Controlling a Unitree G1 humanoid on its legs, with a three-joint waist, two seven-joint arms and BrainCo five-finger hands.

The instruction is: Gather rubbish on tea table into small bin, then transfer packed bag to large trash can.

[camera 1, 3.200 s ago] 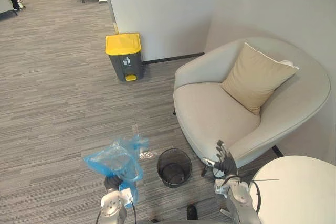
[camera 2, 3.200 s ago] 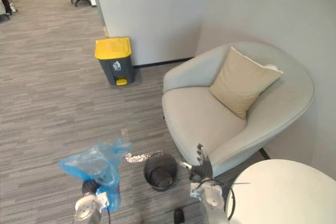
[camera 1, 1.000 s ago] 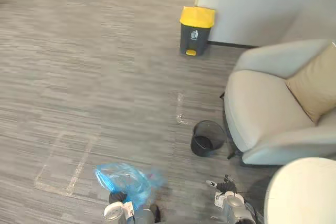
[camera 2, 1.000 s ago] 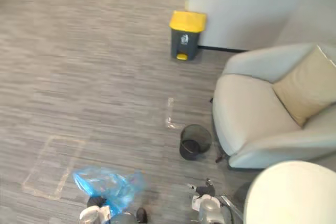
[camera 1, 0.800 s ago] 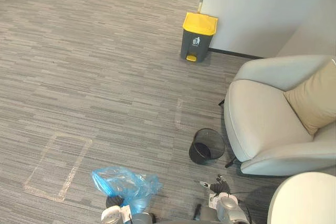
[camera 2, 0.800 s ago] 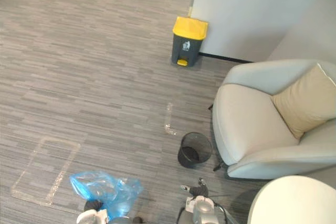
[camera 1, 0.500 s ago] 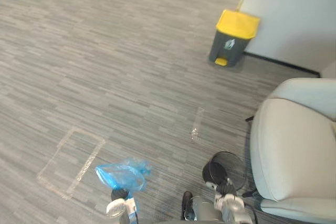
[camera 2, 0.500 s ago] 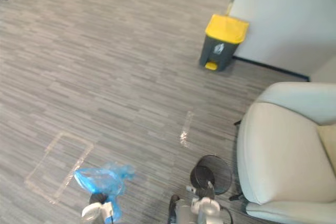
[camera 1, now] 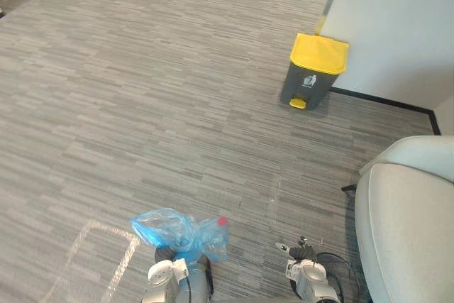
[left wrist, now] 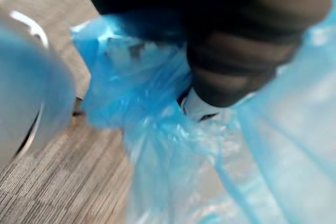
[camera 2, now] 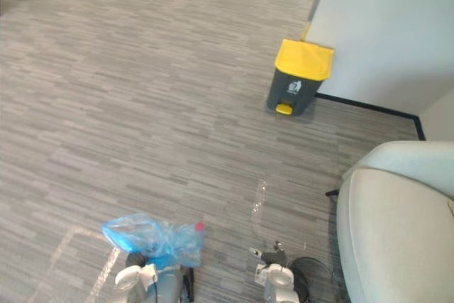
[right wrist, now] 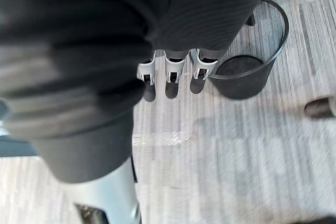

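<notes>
Left robot hand (camera 1: 164, 254) clutches blue bag (camera 1: 176, 228); right robot hand's (camera 1: 301, 249) wrist view shows slack fingers (right wrist: 171, 70), small bin (right wrist: 247, 85).

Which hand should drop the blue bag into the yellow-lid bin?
Left. The left hand carries the blue bag; the right hand hangs open and empty. The yellow-lidded bin stands ahead.

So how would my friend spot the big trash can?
Look along the pale wall beyond the grey floor. The trash can stands right against it. It is dark grey with a bright yellow lid, unlike the small black bin.
</notes>
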